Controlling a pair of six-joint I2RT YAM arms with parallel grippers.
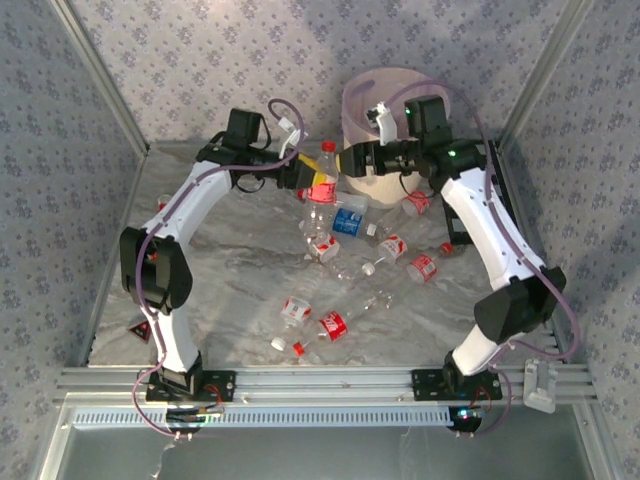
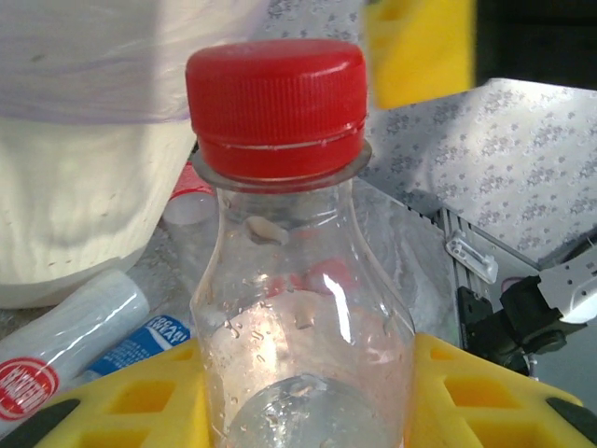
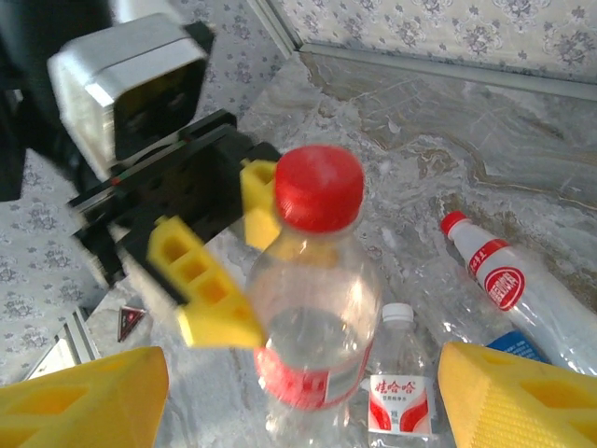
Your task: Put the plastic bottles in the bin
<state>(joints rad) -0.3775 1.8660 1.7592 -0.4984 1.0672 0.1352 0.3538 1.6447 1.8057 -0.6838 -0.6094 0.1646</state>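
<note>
A: Nearest you, clear red-capped plastic bottles (image 1: 330, 325) lay loose on the grey marbled table (image 1: 230, 270).

B: Beyond them, your left gripper (image 1: 303, 182) was clamped on one upright red-capped bottle (image 1: 322, 180). The right gripper (image 1: 350, 160) stood apart, facing it.

A: Mid-carry, I'd judge. You next needed to pass it to the right gripper, which would lift it over the lilac-lined rim of the round cream bin (image 1: 358, 105) just behind, then release.

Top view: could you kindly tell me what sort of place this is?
Likely a robot test cell, not a real room: wallpapered panels, an aluminium rail at the near edge, a marble-look table.
</note>
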